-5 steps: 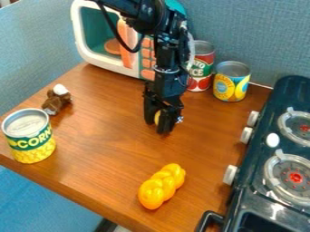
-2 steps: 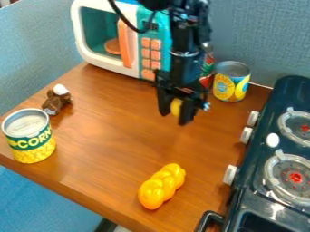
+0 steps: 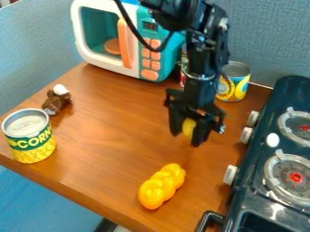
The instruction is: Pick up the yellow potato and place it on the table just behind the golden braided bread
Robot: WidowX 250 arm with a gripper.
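Bottom edge, right: curved black handle [image 3: 209, 218] on the dark, glossy toy stove [image 3: 253, 199], which runs up the right side. Lower left corner: blue textured surface [image 3: 36, 199]. Lower centre: shiny orange-yellow braided toy [image 3: 162, 186], smooth plastic look, rounded lobes, lying slantwise on the brown wood-grain table [image 3: 109, 149]. Stove top has two round burners [image 3: 297, 176] with grey rings and red centres, a white oval spot [image 3: 273, 140], and pale knobs [image 3: 230, 174] along its left side.

Left edge: upright metal can [image 3: 29, 136], ridged silver lid on top so contents hidden; green band with light lettering over a yellow kernel picture.

Right of centre: black gripper [image 3: 192, 138] pointing down, pinching a small rounded yellow object [image 3: 189, 128] between its fingers. Object is partly covered by them, exact shape can't be told.

Upper left of the table: small brown fuzzy-looking toy [image 3: 57, 100] with a white tip. Upper right, behind the arm [image 3: 205, 56]: silver-topped can [image 3: 235, 86], yellow and blue label, partly hidden; a red can [image 3: 183, 74] beside it, mostly hidden.

Top left to centre: white and teal toy microwave [image 3: 109, 66], orange handle [image 3: 125, 43] and buttons [image 3: 150, 74], round orange plate [image 3: 113, 46] inside. Behind: grey-blue woven-look wall [image 3: 266, 36].
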